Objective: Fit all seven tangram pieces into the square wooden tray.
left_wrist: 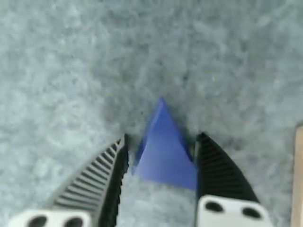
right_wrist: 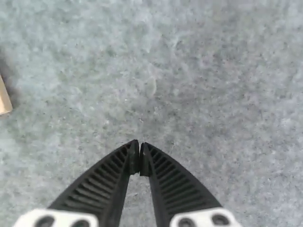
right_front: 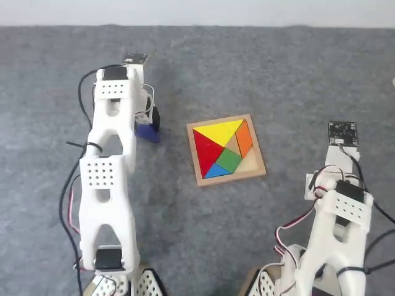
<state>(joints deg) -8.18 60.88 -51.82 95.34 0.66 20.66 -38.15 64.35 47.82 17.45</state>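
Observation:
The square wooden tray [right_front: 234, 177] lies mid-table and holds a yellow triangle [right_front: 219, 131], a red triangle [right_front: 205, 150], an orange piece [right_front: 245, 137], a green square [right_front: 229, 160] and a small blue triangle [right_front: 215, 171]. Its near right corner shows bare wood [right_front: 251, 163]. To the left of the tray, my left gripper [right_front: 148, 121] points down at the carpet. A dark blue triangle [left_wrist: 164, 151] sits between its fingers [left_wrist: 215, 165], not gripped, apex pointing away. My right gripper [right_wrist: 139, 161] is shut on nothing, low over bare carpet right of the tray.
Grey carpet covers the whole table. The tray's edge [left_wrist: 299, 175] shows beside the left gripper, and a tray corner [right_wrist: 4, 99] shows beside the right gripper. The right arm [right_front: 339, 213] stands at the near right, with cables trailing by both arm bases.

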